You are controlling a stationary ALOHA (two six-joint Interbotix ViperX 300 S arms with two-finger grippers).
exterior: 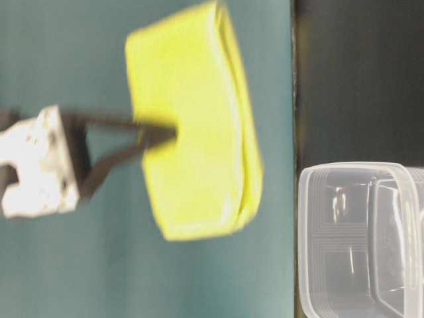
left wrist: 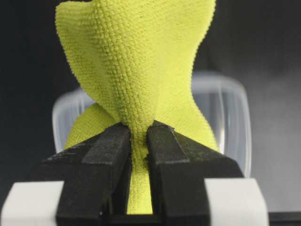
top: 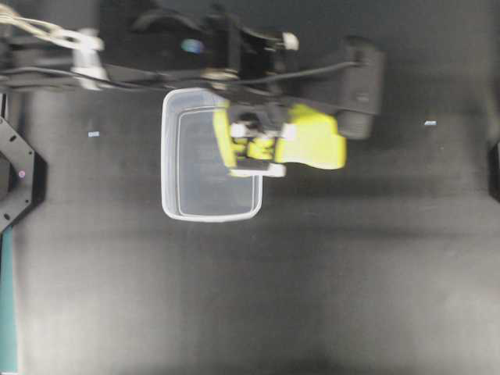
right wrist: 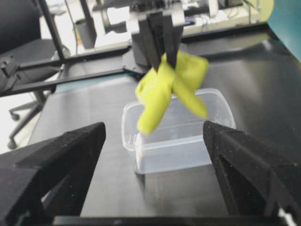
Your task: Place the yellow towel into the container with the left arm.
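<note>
The yellow towel [top: 316, 139] is hanging in the air, bunched up and pinched in the middle by the left gripper [left wrist: 139, 136]. In the left wrist view, the two black fingers [left wrist: 101, 155] are squeezing tight on a fold of the cloth, and the fuzzy yellow cloth is spreading out above them to the top of the frame. In the overhead view, the towel is sitting near the upper middle of the frame, partly over the right edge of the container [top: 209, 160] and partly sticking out past it to the right. No part of the towel is lying inside the tub. In the right wrist view, the towel [right wrist: 171, 89] is drooping down in two floppy ends just above the clear tub [right wrist: 178, 132], which is sitting in the middle of the frame on the dark table [right wrist: 94, 155]. In the table-level view, the towel [exterior: 195, 126] is filling the upper middle of the frame, looking blurry, and the tub [exterior: 361, 238] is showing at the lower right. The left arm [top: 258, 55] is reaching in from the upper left of the overhead view. The right gripper [right wrist: 153, 160] is resting low at the bottom of its own view with its two fingers [right wrist: 61, 160] spread wide apart, holding nothing.
</note>
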